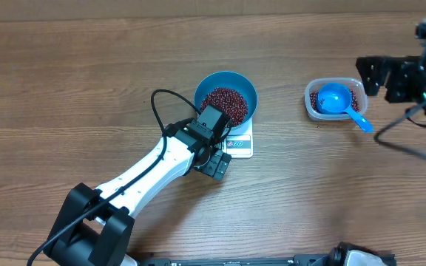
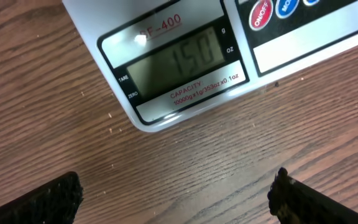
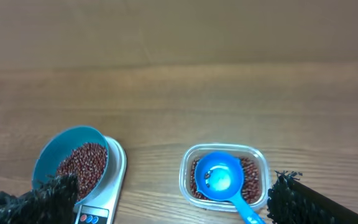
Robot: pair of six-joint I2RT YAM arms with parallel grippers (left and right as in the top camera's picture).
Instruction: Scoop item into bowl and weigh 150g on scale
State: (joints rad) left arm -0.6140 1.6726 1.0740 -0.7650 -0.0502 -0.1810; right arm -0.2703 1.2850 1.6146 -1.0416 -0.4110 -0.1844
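Observation:
The bright blue bowl [image 1: 251,93] stands on the white scale [image 1: 242,146], holding dark red-brown beans [image 1: 225,103]. My left gripper [image 1: 217,164] hovers open over bare wood just in front of the scale. In the left wrist view the scale [image 2: 166,25] fills the top and its display [image 2: 185,59] reads 150; the left gripper [image 2: 176,200] has nothing between its fingers. My right gripper [image 1: 366,76] is open at the far right, beside the tub. From the right wrist, the bowl [image 3: 53,149] with beans [image 3: 82,165] sits on the scale [image 3: 115,177] at lower left, and the right gripper [image 3: 173,199] is empty.
A clear plastic tub [image 1: 313,100] of beans holds a small blue scoop [image 1: 335,100], its handle sticking out toward the lower right. The same tub [image 3: 188,168] and scoop [image 3: 219,177] show in the right wrist view. A black cable loops from the left arm near the bowl.

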